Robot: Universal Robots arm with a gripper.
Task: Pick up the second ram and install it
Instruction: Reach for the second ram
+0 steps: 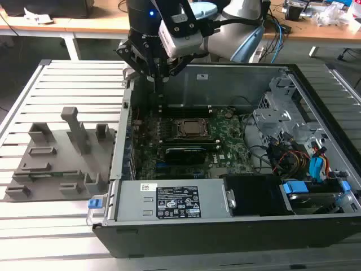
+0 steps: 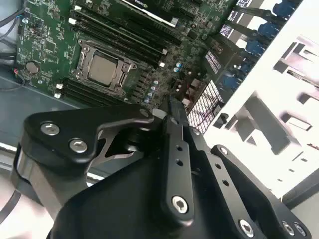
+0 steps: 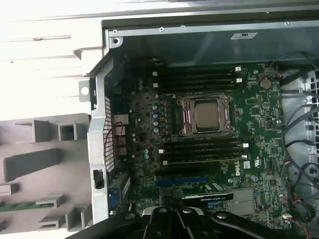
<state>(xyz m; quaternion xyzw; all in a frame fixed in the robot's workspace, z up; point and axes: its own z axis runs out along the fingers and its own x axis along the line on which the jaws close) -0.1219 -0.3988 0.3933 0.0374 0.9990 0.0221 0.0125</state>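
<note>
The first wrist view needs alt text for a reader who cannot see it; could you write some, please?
An open computer case seen from above, its green motherboard holding a CPU socket between rows of memory slots. Outside the case, a grey holder carries a green ram stick; the black end effector juts into frame.

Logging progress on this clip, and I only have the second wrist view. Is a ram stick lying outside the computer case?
Observer: Yes. In the first wrist view a green ram stick lies in the grey holder beside the case.
Reviewer: Where is the gripper relative to them?
Observer: In the exterior view the gripper hangs over the far corner of the case, on the exterior view's left, not over the holder.
</note>
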